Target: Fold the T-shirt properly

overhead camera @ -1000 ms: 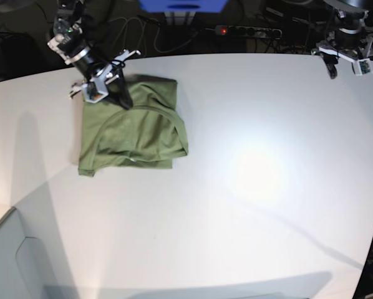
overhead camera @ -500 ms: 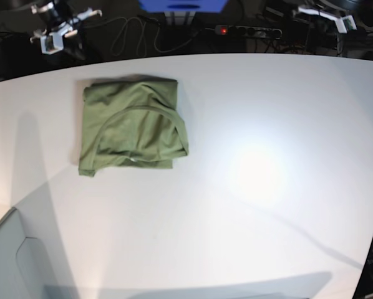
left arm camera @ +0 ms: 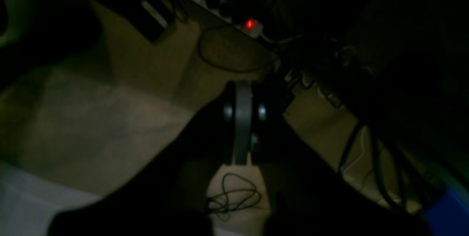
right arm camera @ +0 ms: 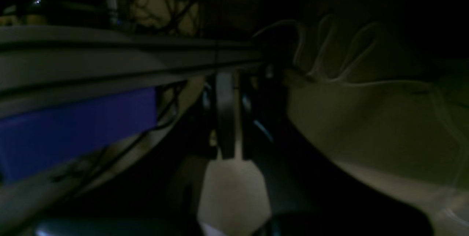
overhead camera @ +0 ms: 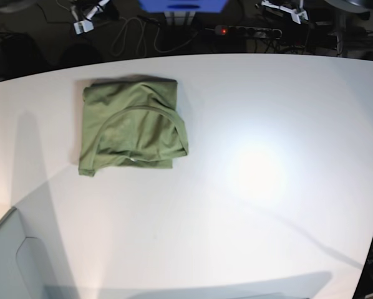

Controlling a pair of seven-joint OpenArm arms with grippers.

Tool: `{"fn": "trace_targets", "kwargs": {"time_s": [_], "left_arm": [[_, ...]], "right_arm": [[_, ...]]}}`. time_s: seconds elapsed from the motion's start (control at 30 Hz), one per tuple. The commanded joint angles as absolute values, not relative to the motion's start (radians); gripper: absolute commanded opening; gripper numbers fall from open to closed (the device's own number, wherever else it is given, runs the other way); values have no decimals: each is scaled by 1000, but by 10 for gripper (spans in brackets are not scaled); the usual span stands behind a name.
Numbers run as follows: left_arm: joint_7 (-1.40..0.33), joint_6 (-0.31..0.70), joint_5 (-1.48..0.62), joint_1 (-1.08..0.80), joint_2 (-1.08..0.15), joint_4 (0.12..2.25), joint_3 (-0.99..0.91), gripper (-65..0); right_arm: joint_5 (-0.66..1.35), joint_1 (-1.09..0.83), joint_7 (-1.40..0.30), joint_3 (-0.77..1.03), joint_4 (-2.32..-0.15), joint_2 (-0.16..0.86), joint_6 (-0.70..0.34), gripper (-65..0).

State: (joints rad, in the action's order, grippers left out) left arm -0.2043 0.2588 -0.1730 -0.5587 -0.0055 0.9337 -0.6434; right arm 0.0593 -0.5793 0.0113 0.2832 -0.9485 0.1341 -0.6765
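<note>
Across the left wrist view, all is dim: the left hand [left arm camera: 242, 118] sits at centre frame with its fingers pressed together around a pale strip, nothing between them. Behind it lie brownish floor, a tangle of cable [left arm camera: 234, 194] at lower centre, and a power strip [left arm camera: 253, 26] with a red light at upper centre. Part of the white tabletop [left arm camera: 33, 192] shows at lower left. From the right wrist view, equally dark, the right hand [right arm camera: 226, 115] is at centre with its fingers drawn narrow and holding nothing; a blue box [right arm camera: 77, 129] fills the left side, and pale looping cables [right arm camera: 329, 56] run across the upper right. Seen from the base view, the shirt [overhead camera: 131, 126] lies folded into a rough rectangle in the upper left part of the tabletop [overhead camera: 249, 187], near the far edge, with a curved seam showing across its top layer and one corner poking out at lower left. Both hands are off the tabletop, beyond its far edge: the right hand [overhead camera: 87, 14] at the upper left of the frame, the left hand [overhead camera: 285, 10] at the upper right, well apart from the shirt. The power strip [overhead camera: 247, 30] and blue box [overhead camera: 181, 5] sit between them at top centre.
</note>
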Motion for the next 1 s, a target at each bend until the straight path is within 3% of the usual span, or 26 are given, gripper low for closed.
{"fn": "trace_targets", "kwargs": {"time_s": [0.0,0.2,0.37,0.73,0.97], "left_arm": [[-151,262,-160,-559,-8,903,-647,-650],[7,260,-10,-407,-31,555,-535,-650],[54,259,10,-317,-59,349,-433,-650],[58,252,10,-289,-51,331,-220,-650],[53,252,13,-271,-51,328,-208,-650]], "right_arm": [[68,-573,51,260,-906,151,-694,-650],[68,-386,117,10,-573,177,-671,-650],[70,-309,140,-87,-435,160,-427,-650],[70,-263,160,-130,-375,99,48,-650],[70,-260,160,-131,-372,108,134,-650]]}}
